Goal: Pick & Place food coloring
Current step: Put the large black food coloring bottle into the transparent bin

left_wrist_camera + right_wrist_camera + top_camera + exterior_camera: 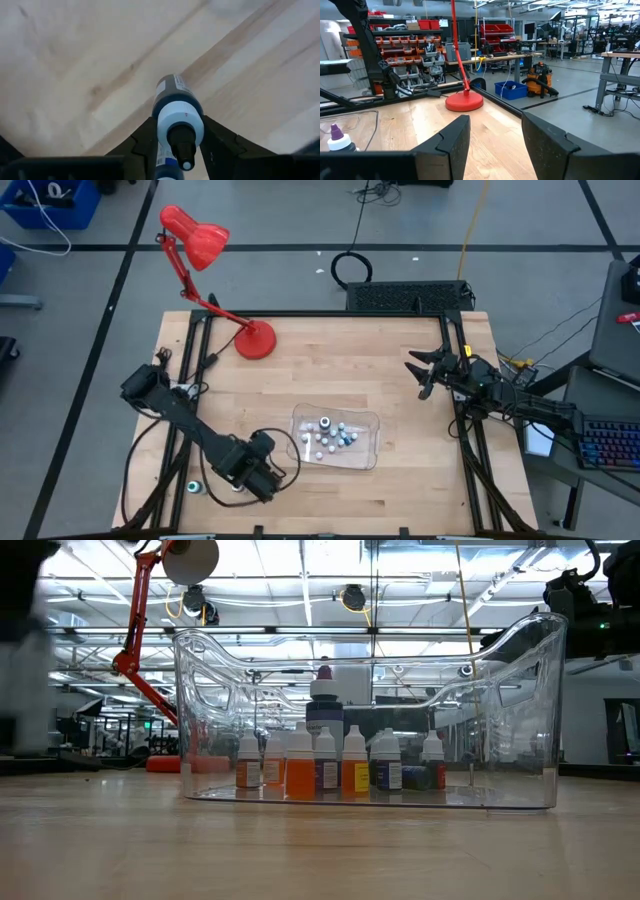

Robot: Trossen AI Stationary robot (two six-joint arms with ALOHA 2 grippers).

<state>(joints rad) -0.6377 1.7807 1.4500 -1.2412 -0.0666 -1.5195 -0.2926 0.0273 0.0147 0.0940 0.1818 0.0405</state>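
Observation:
A clear plastic tray [368, 442] sits at the table's middle, near side, with several small food coloring bottles [328, 438] standing in it. The low view shows their white caps and orange and blue bodies [322, 768], and a taller dark bottle [324, 705] with a purple tip. My left gripper [262, 448] is left of the tray and shut on a dark blue food coloring bottle [176, 102]. My right gripper [425, 375] is open and empty near the table's right edge; its wrist view shows its gap [492, 145]. My left gripper pinches the dark blue bottle between its two fingers, which lie on either side of its white shoulder [166, 120]. The fingers [145, 142] point down at the table. The bottle lies along them, its dark nozzle cap [184, 147] toward the wrist. I cannot tell whether its base touches the table.
A red desk lamp stands with its base [256, 340] at the table's far left. A small round teal-topped thing [192, 486] lies by my left arm near the table's left edge. Bare wood lies between the tray and my right gripper.

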